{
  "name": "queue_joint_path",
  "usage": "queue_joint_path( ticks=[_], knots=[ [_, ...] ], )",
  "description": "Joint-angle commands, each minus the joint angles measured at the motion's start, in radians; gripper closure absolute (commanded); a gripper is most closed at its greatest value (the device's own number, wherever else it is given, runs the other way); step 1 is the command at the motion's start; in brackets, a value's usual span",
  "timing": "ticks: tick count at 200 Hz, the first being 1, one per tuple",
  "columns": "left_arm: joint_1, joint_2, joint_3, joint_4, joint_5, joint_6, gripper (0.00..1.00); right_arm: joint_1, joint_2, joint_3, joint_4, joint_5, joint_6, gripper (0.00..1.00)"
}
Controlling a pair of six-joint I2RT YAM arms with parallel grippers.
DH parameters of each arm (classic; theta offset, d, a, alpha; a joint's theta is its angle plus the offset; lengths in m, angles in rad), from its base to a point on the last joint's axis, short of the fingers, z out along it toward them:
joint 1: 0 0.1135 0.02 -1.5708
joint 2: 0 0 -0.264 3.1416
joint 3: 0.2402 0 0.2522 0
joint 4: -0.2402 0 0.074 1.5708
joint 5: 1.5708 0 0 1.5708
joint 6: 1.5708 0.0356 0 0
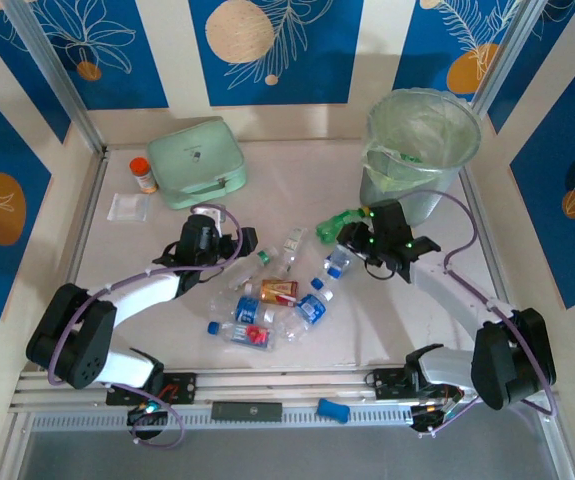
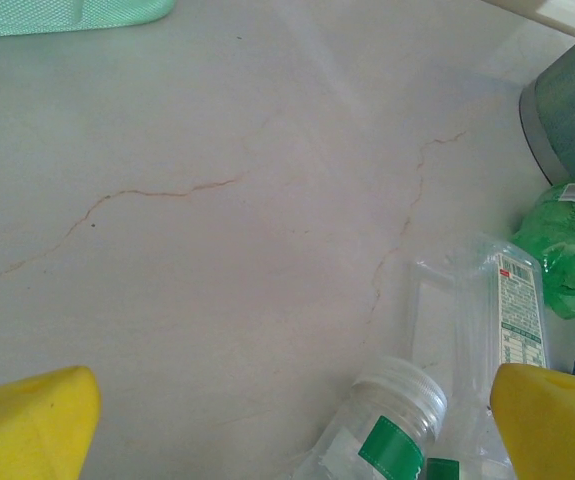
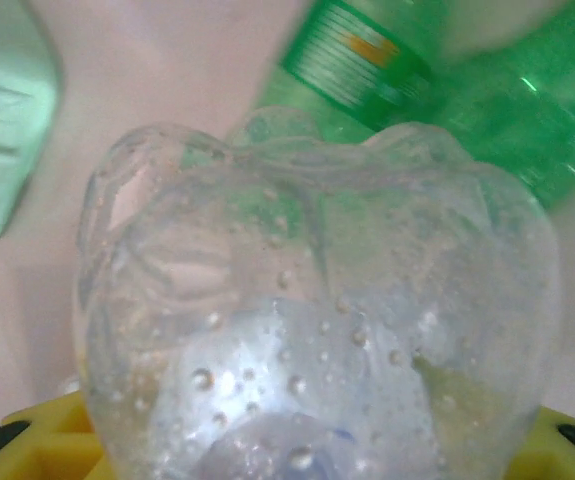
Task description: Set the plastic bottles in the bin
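Note:
Several plastic bottles (image 1: 267, 300) lie in a loose pile at the table's middle. My right gripper (image 1: 347, 250) is shut on a clear bottle (image 1: 337, 263) with a blue label, whose wet base (image 3: 307, 300) fills the space between my yellow fingers (image 3: 27, 440). A green bottle (image 1: 342, 222) lies just beyond it, close behind the held one (image 3: 487, 90). The bin (image 1: 422, 150) stands at the far right. My left gripper (image 1: 242, 245) is open and empty (image 2: 287, 400), hovering left of a clear white-capped bottle (image 2: 397, 415) and a flattened clear bottle (image 2: 502, 310).
A mint-green zip case (image 1: 200, 162) and a small orange-capped jar (image 1: 143, 174) sit at the far left, with a small clear packet (image 1: 128, 206) in front of them. The bin's wall (image 2: 572, 100) rises at the right of the left wrist view.

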Motion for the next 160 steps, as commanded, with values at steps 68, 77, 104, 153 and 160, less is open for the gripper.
queue_joint_path(
  ticks=[68, 77, 104, 153, 160],
  knots=[
    [0.011, -0.051, 0.004, -0.014, 0.004, -0.007, 0.00, -0.033, 0.107, 0.520, -0.022, -0.063, -0.408, 0.51],
    [0.011, -0.055, 0.007, -0.020, 0.002, -0.006, 0.00, -0.050, 0.118, 0.564, -0.015, -0.066, -0.427, 0.51],
    [0.011, -0.063, 0.013, -0.038, -0.006, 0.002, 0.00, -0.125, 0.158, 0.705, -0.028, -0.083, -0.459, 0.51],
    [0.011, -0.045, 0.052, -0.051, 0.011, -0.002, 0.00, -0.305, 0.239, 0.846, -0.049, -0.004, -0.509, 0.50],
    [0.011, -0.039, 0.064, -0.057, 0.016, 0.000, 0.00, -0.334, 0.252, 0.855, -0.050, 0.008, -0.511, 0.50]
  ],
)
